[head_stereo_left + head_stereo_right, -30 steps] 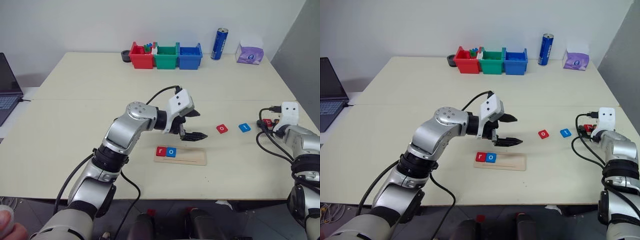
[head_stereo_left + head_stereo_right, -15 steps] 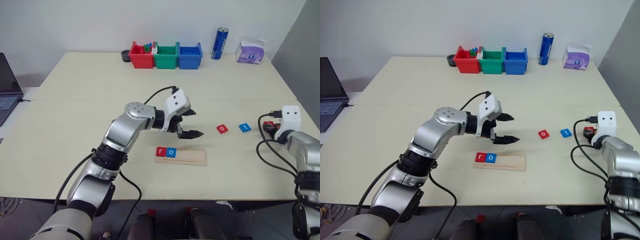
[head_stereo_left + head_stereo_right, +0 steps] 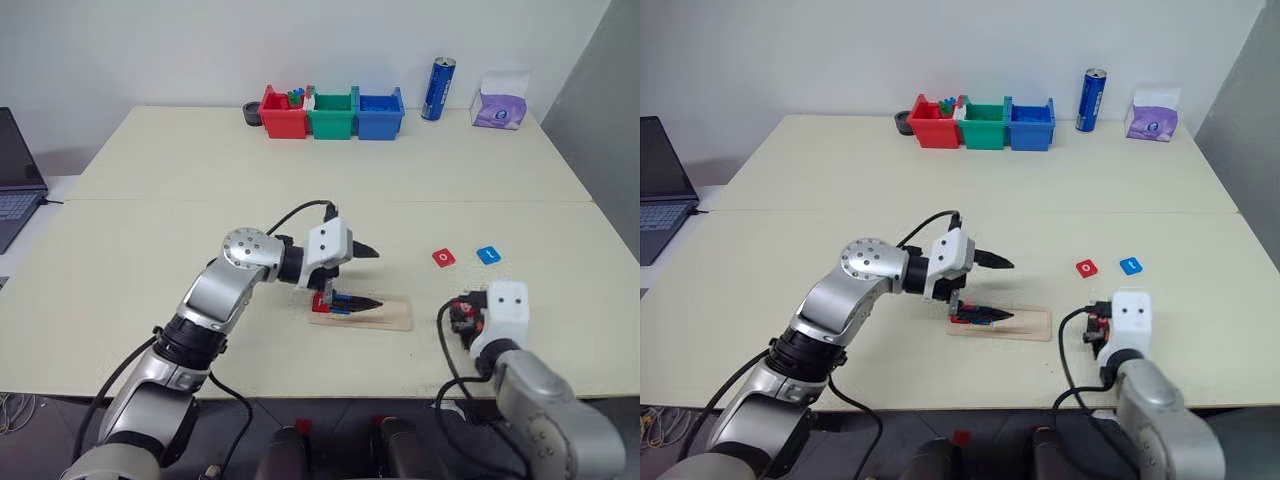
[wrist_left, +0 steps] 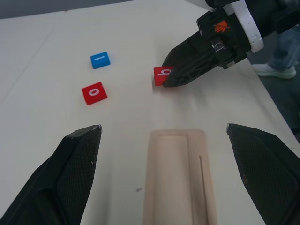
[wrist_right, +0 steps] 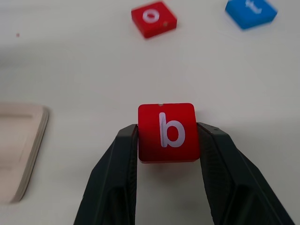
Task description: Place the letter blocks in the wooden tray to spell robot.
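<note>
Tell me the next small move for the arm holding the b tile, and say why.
Probably carry the red b tile, clamped in the right gripper, over to the wooden tray and set it after the r and o. The tray's right part lies bare, but the open left gripper hovers over the tray, so it likely has to pull away first.

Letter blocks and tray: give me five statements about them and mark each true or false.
1. The right gripper holds the red b block. True.
2. The left gripper is shut on a tile. False: its fingers stand wide open, holding nothing.
3. The red o block and the blue t block lie on the table. True.
4. The wooden tray is full. False: its end beyond the left gripper is bare.
5. The t block is red. False: blue.
</note>
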Robot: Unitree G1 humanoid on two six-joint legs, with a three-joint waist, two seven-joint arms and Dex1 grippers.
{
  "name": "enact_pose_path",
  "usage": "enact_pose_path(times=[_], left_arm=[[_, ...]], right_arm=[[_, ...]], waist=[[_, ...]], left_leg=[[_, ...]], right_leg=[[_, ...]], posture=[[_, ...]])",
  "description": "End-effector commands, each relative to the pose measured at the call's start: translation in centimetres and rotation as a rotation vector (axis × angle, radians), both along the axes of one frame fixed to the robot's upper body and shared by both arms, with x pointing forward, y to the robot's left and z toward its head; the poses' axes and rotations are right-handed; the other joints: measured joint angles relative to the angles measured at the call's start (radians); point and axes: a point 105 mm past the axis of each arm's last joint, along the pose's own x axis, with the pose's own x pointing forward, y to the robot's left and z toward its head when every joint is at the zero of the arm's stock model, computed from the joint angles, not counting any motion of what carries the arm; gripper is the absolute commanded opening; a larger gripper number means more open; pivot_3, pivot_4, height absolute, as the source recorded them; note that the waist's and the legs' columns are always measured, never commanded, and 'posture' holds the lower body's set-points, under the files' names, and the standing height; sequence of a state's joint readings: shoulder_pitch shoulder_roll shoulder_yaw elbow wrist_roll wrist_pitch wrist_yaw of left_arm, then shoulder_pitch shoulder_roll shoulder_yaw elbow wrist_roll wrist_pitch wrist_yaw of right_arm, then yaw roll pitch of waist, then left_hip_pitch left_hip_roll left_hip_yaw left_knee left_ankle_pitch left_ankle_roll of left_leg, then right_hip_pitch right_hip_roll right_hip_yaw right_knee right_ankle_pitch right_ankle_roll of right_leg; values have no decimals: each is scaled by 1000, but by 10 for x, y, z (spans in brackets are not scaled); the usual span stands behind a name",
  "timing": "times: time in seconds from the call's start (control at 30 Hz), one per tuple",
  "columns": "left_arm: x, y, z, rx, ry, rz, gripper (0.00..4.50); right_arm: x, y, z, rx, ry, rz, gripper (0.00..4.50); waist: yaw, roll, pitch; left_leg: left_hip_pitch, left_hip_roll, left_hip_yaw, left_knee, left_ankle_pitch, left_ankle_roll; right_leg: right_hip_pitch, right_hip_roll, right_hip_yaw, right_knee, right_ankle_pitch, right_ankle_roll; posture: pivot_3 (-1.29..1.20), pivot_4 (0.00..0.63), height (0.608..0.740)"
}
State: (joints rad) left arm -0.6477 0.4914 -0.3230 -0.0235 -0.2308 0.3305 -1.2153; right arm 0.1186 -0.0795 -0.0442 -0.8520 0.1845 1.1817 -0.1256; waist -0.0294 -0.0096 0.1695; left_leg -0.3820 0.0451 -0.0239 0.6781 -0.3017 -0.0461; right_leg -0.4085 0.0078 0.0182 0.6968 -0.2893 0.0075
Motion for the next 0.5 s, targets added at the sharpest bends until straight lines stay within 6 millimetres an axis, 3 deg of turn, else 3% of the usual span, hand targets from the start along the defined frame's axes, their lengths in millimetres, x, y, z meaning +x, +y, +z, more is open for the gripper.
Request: enact_pose_path(times=[0.03, 0.3, 0.5], left_arm=[[-12, -5, 6, 10, -55, -77, 4500], [-19, -10, 3, 24, -64, -107, 4500], [-19, -12, 2, 21, -67, -102, 4500]], right_arm=[[-2, 6, 15, -3, -78, -30, 1466], [3, 14, 8, 30, -71, -39, 1466], [9, 14, 17, 66, -124, -64, 3486]], waist=[[0, 0, 0], [-1, 0, 0], [-1, 0, 0]], left_leg=[[0, 0, 0, 0, 0, 0], [0, 0, -1, 0, 0, 0], [0, 0, -1, 0, 0, 0]], right_leg=[[0, 0, 0, 0, 0, 0], [0, 1, 0, 0, 0, 0], [0, 1, 0, -1, 0, 0]], posture=[[0, 150, 740], [0, 150, 740], [0, 150, 740]])
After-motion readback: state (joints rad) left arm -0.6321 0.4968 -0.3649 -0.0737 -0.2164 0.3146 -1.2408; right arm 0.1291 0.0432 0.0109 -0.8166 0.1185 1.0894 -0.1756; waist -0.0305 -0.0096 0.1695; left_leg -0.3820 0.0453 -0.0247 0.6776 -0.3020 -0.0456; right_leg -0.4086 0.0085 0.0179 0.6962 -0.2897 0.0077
